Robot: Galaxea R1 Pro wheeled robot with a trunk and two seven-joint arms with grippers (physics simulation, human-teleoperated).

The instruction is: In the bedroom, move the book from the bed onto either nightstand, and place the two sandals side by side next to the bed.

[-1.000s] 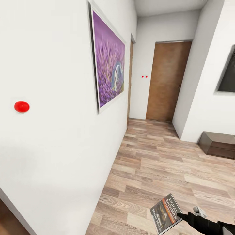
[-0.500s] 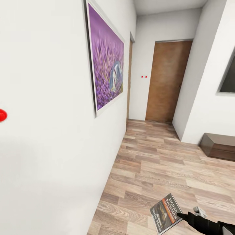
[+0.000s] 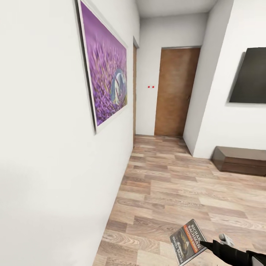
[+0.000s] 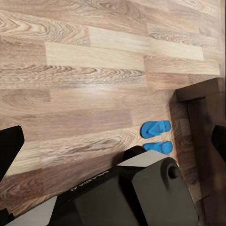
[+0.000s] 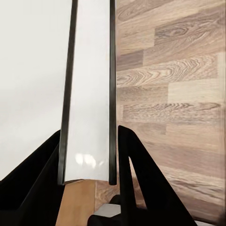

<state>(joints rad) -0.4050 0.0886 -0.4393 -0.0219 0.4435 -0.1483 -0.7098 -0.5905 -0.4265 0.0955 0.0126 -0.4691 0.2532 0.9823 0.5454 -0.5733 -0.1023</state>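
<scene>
My right gripper [image 3: 202, 243], at the lower right of the head frame, is clamped on the book [image 3: 188, 241]; in the right wrist view the book's white page edge [image 5: 89, 94] stands between my two dark fingers [image 5: 134, 174], pinched from both sides. Over the last second the whole head view has swung: the purple painting [image 3: 105, 77] has slid toward the left of the frame, a dark screen [image 3: 248, 75] has come in at the upper right, and the red dot on the wall has gone out of the left edge. The book has kept its place in the frame, so I judge that I am turning with it in hand, still looking for a nightstand. Its long axis runs diagonally, from the lower left up toward the right, cover facing up. My left gripper's state I cannot tell; its wrist view shows the two blue sandals [image 4: 155, 127] side by side on the floor
</scene>
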